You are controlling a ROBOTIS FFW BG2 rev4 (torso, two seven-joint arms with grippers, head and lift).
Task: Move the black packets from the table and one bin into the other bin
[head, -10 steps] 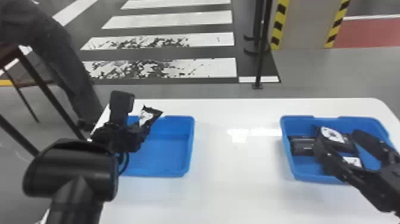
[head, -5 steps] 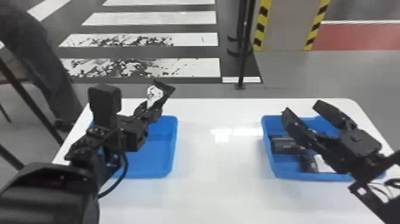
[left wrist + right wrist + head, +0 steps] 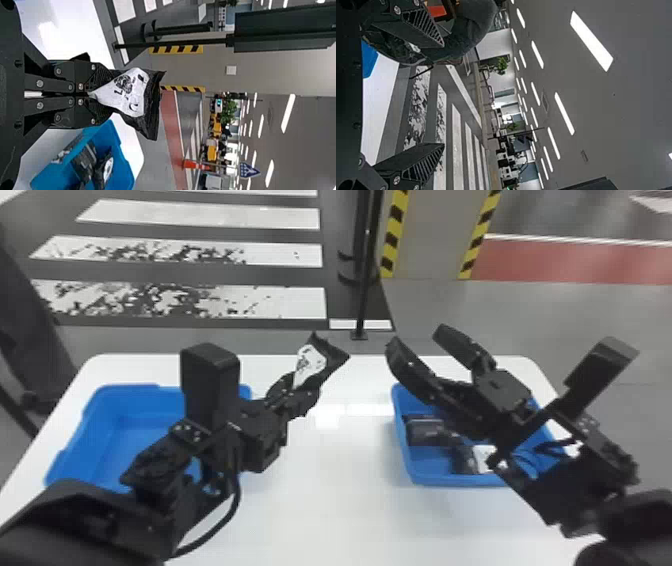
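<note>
The left jaws pinch a black packet (image 3: 311, 362) near twelve o'clock above the worktop (image 3: 320, 500); I'd have the spread right jaws, over the three-o'clock bin (image 3: 450, 479), grip its free end (image 3: 153, 107) before release

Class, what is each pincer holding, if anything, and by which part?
The left pincer holds a black packet with a white label, by one gathered end; the rest sticks out freely. The right pincer is open and holds nothing.
</note>
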